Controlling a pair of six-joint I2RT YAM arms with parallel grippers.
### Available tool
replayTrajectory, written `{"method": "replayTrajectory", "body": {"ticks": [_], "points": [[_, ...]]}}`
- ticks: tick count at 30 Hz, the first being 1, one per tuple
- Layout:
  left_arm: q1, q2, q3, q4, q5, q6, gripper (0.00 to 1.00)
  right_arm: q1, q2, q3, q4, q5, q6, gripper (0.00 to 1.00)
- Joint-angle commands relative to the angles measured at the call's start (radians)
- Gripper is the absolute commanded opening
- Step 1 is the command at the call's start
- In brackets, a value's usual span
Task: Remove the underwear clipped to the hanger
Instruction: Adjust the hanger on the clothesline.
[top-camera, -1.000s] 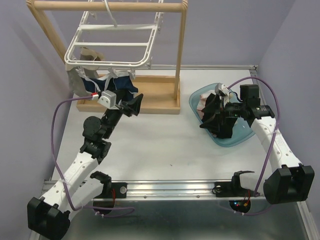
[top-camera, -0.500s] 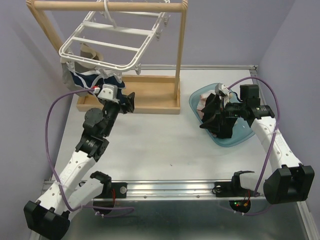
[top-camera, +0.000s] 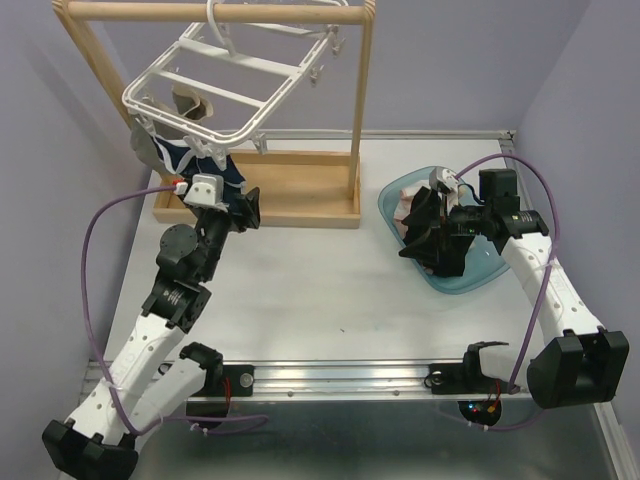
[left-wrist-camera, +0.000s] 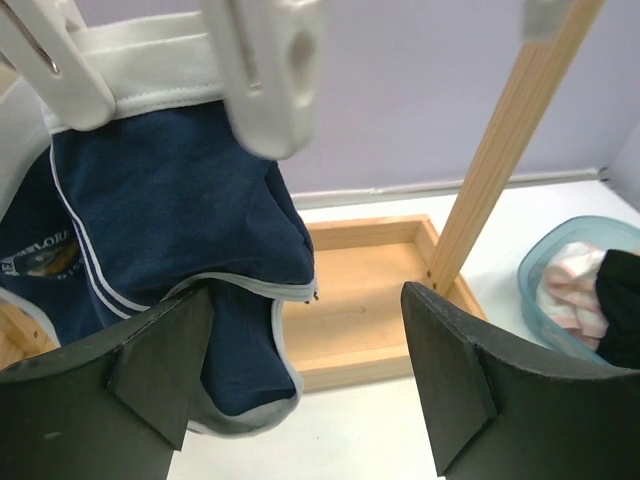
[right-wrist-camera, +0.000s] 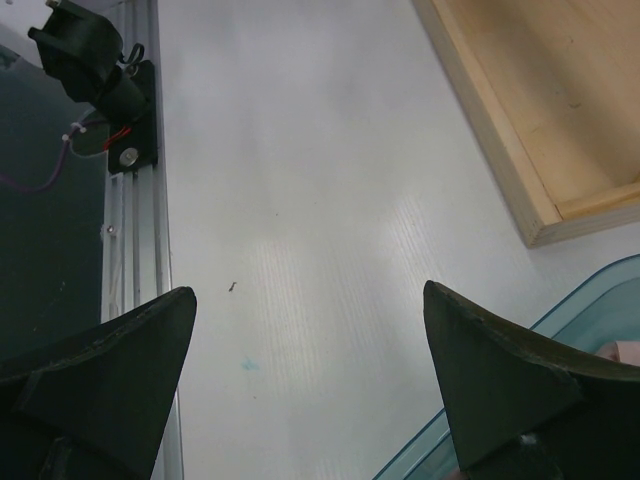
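Underwear (left-wrist-camera: 150, 220): navy, white waistband, thin white piping, pale grey leg trim, small printed logo at left. Clips (left-wrist-camera: 270, 70) white. Hanger (top-camera: 215, 85) white. Rail stand (top-camera: 300, 205) pale natural wood. Basin (top-camera: 475, 275) translucent blue; in it a pink-and-white striped cloth (left-wrist-camera: 570, 290) and a black cloth (left-wrist-camera: 622, 315). Tabletop (top-camera: 320, 290) off-white. Walls (top-camera: 450, 60) lavender. Cable (top-camera: 87, 255) purple. Left arm (top-camera: 145, 345) and right arm (top-camera: 548, 290) white with black joints. Left gripper (left-wrist-camera: 305, 375) and right gripper (right-wrist-camera: 310, 390) matte black.
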Motion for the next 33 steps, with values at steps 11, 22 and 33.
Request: {"method": "replayTrajectory", "body": {"ticks": [11,22,33], "points": [[-0.004,0.008,0.061,-0.131,-0.234,0.003,0.88,0.009,-0.027,-0.016,0.014,-0.027,-0.011,1.00],[-0.002,-0.036,0.035,-0.058,0.146,0.052,0.90,0.014,-0.024,-0.015,0.014,-0.022,-0.012,1.00],[-0.001,-0.148,-0.004,-0.042,0.089,0.006,0.99,0.015,-0.035,-0.015,0.014,-0.024,-0.015,1.00]]}}
